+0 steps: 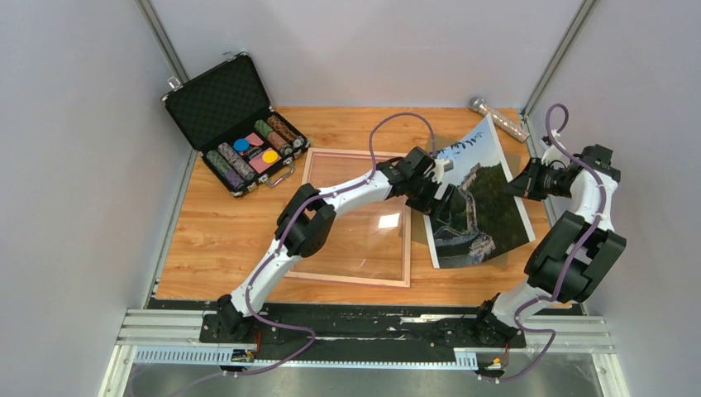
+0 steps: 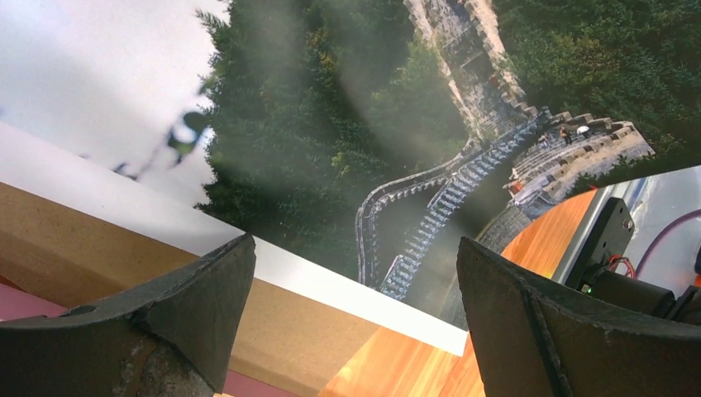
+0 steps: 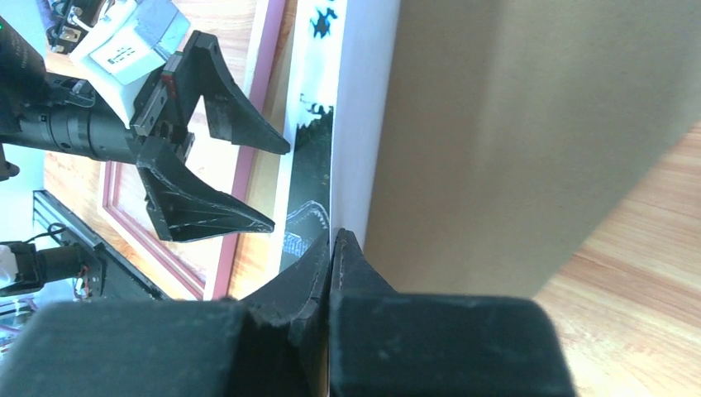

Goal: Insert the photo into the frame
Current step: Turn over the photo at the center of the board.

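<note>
The photo (image 1: 484, 194), a Great Wall print, is tilted up at the right of the table. My right gripper (image 1: 519, 184) is shut on its right edge, and the right wrist view shows the jaws (image 3: 333, 240) pinching the thin sheet. My left gripper (image 1: 438, 194) is open at the photo's left edge, holding nothing. In the left wrist view the photo (image 2: 347, 116) fills the space beyond the spread fingers (image 2: 355, 248). The pink-and-wood frame (image 1: 347, 279) lies flat in the table's middle, left of the photo. Its pink rail also shows in the right wrist view (image 3: 274, 25).
A brown backing board (image 3: 512, 132) lies under the photo and also shows in the left wrist view (image 2: 116, 248). An open black case (image 1: 223, 103) with poker chips sits at the back left. A silver tube (image 1: 500, 118) lies at the back right. Grey walls enclose the table.
</note>
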